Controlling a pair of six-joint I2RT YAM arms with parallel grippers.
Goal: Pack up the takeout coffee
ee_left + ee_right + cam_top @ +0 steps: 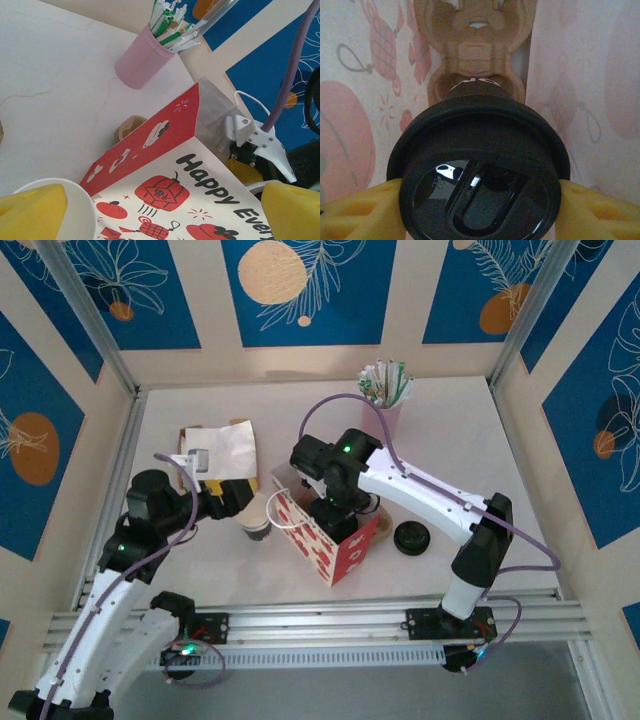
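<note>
a white table (470, 440) with faint veining sits in a booth of cream walls set with blue panels (300, 290) drawn with white leaves and orange discs. a pink cup of wrapped straws (385, 405) stands far right, flat brown and cream paper pieces (235, 445) lie far left, and a loose black lid (412, 537) sits just right of the red-and-white gift bag (330, 550) at centre, which stands between the two arms. the takeout coffee (257, 520), open-topped, stands on the table just left of that bag. its rim is well below the left gripper (160, 215), whose fingers are spread wide, released. the right gripper (480, 212) is down inside the bag, clenched on a black-lidded cup (480, 175) above a cardboard carrier (475, 45). the bag's side reads "happy ever", the rest cut off.
</note>
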